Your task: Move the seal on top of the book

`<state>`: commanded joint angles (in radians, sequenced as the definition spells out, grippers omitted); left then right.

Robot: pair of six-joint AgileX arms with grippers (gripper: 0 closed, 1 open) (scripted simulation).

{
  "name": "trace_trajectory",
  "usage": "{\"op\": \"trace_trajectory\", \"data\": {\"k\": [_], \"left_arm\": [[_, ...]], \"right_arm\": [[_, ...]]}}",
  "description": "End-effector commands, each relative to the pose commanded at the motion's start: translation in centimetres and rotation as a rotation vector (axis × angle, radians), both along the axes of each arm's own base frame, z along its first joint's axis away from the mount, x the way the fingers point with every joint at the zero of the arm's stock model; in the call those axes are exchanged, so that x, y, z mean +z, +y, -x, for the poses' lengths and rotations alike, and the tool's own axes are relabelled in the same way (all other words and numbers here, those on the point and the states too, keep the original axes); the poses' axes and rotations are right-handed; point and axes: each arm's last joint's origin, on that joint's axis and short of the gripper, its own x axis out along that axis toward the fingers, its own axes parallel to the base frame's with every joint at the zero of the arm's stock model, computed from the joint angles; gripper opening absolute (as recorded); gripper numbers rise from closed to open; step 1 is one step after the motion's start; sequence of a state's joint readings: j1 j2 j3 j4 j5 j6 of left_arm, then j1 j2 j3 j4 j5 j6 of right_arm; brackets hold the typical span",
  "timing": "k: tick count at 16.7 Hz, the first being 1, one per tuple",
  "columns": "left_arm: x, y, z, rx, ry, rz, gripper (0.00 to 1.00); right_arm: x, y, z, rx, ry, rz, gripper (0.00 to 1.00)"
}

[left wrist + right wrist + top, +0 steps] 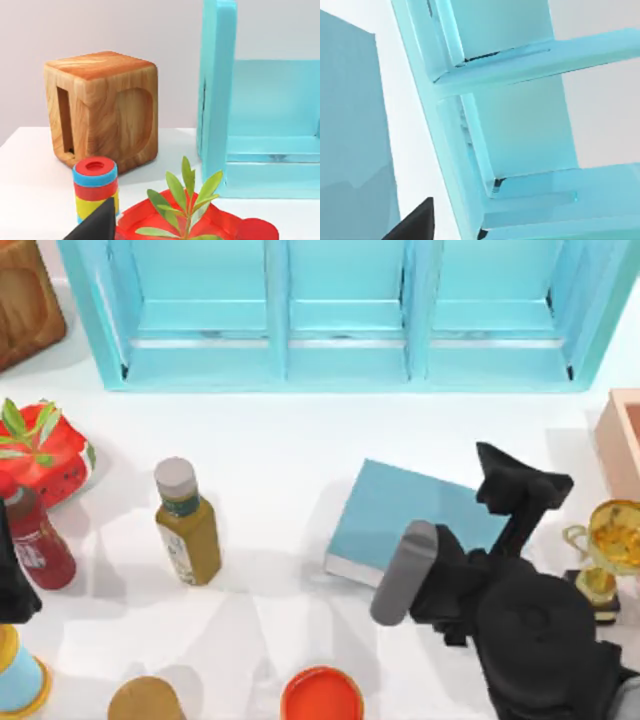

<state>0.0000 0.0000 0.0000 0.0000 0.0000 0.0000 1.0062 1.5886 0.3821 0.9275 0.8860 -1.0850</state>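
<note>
Top view, right end effector (520, 490) over book (400, 510), grip state unclear

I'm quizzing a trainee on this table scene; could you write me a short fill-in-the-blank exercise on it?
1. The right arm reaches over the light blue ____ lying on the table.
2. The yellow-green bottle has a ____ cap.
3. The gold trophy stands near the table's ____ edge.
4. The big shelf unit at the back is ____ in colour.

Missing words: book; grey; right; blue
</note>
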Motion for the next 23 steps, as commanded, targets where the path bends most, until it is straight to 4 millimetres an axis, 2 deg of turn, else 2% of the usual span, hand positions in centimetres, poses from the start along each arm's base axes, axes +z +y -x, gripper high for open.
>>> {"op": "trace_trajectory", "data": {"k": [6, 8, 10, 15, 18, 20, 23], "left_arm": [[0.0, 0.0, 0.0, 0.0, 0.0, 0.0, 1.0], [0.0, 0.0, 0.0, 0.0, 0.0, 0.0, 1.0], [0.0, 0.0, 0.0, 0.0, 0.0, 0.0, 1.0], [0.0, 0.0, 0.0, 0.0, 0.0, 0.0, 1.0], [0.0, 0.0, 0.0, 0.0, 0.0, 0.0, 1.0], [0.0, 0.0, 0.0, 0.0, 0.0, 0.0, 1.0], [0.0, 0.0, 0.0, 0.0, 0.0, 0.0, 1.0]], "right_arm": [[-0.8, 0.5, 7.4, 0.107, 0.042, 0.107, 1.0], [-1.5, 0.1, 9.1, 0.154, 0.053, 0.167, 1.0], [-1.9, -0.2, 9.8, 0.179, 0.061, 0.2, 1.0], [-1.9, -0.2, 9.7, 0.177, 0.062, 0.199, 1.0], [-0.6, 0.7, 8.5, 0.135, 0.08, 0.135, 1.0], [1.2, 1.6, 6.3, 0.07, 0.108, 0.06, 1.0], [5.2, 2.4, 1.0, -0.07, 0.171, -0.072, 1.0]]}}
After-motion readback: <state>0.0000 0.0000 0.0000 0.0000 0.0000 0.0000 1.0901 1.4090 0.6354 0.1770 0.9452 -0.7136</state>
